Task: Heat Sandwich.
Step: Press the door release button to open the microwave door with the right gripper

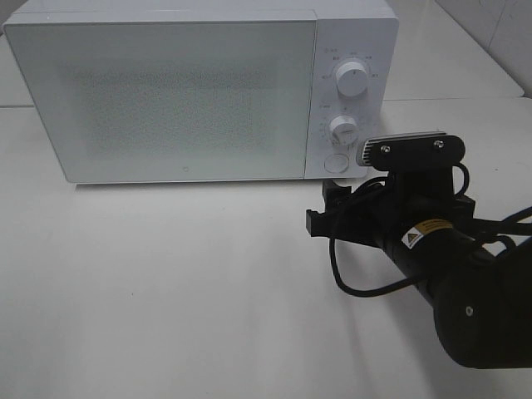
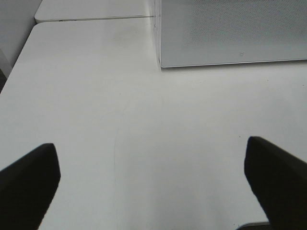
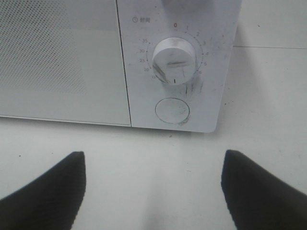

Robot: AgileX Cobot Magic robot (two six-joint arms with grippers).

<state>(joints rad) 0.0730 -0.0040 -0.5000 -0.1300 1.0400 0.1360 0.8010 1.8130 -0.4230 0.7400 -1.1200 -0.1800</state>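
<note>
The sandwich is out of view in all three views. A white microwave point(image 1: 166, 91) stands at the back of the table with its door shut. Its control panel has an upper knob point(image 1: 352, 81), a timer knob point(image 1: 342, 127) and a round button point(image 1: 336, 161). My right gripper point(image 1: 326, 208) is open and empty, just in front of the button and apart from it. The right wrist view shows that gripper point(image 3: 153, 155) facing the timer knob point(image 3: 173, 58) and the button point(image 3: 172, 110). My left gripper point(image 2: 149, 143) is open and empty above bare table, near the microwave's left front corner point(image 2: 160, 62).
The white table point(image 1: 166, 283) carries the microwave. A black cable point(image 1: 349, 287) loops in the air beside the right arm's wrist. A seam to a second table top point(image 2: 91, 19) runs behind the left side.
</note>
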